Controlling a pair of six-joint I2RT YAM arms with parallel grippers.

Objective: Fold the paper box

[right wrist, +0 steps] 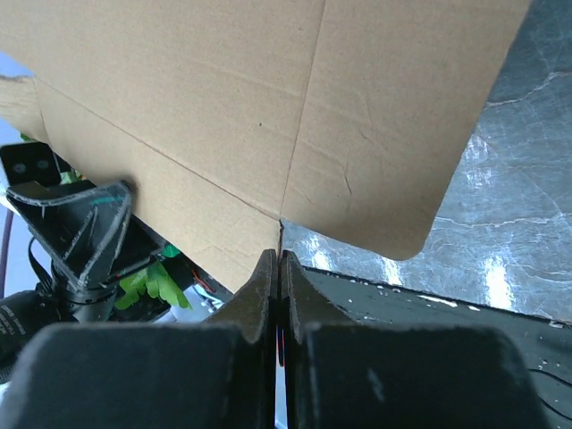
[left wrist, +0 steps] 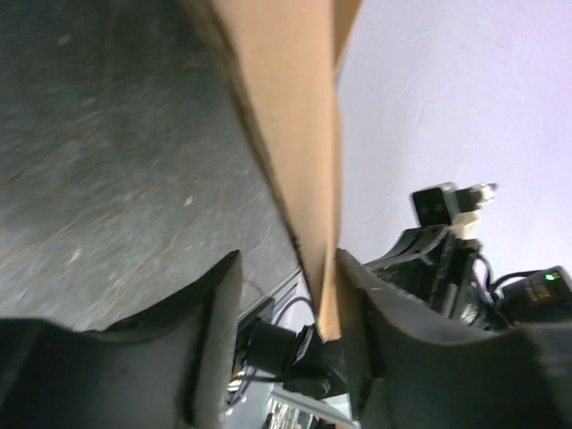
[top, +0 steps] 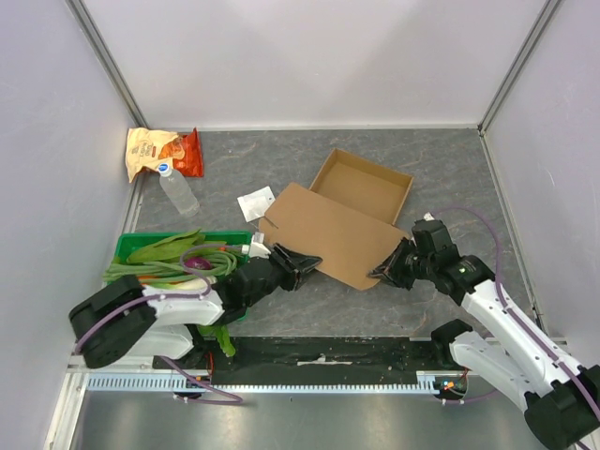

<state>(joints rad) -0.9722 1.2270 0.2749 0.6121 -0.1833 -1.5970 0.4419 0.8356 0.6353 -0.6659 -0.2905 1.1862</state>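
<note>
The paper box (top: pixel 328 230) lies open on the grey table, plain brown cardboard. Its tray part (top: pixel 364 185) is at the back and its wide lid panel reaches toward me. My left gripper (top: pixel 305 261) is at the panel's near left edge. In the left wrist view its jaws stand open (left wrist: pixel 288 259) around the edge-on cardboard (left wrist: pixel 299 134), which touches the right finger (left wrist: pixel 357 295). My right gripper (top: pixel 384 272) is at the panel's near right corner. In the right wrist view it is shut (right wrist: pixel 279 259), its tips against a cut slot in the panel's (right wrist: pixel 268 107) edge.
A green crate (top: pixel 127 246) with leafy greens stands at the left by my left arm. A clear water bottle (top: pixel 176 190), an orange-and-tan snack bag (top: pixel 161 153) and a small white card (top: pixel 255 203) lie behind it. Walls close in the table.
</note>
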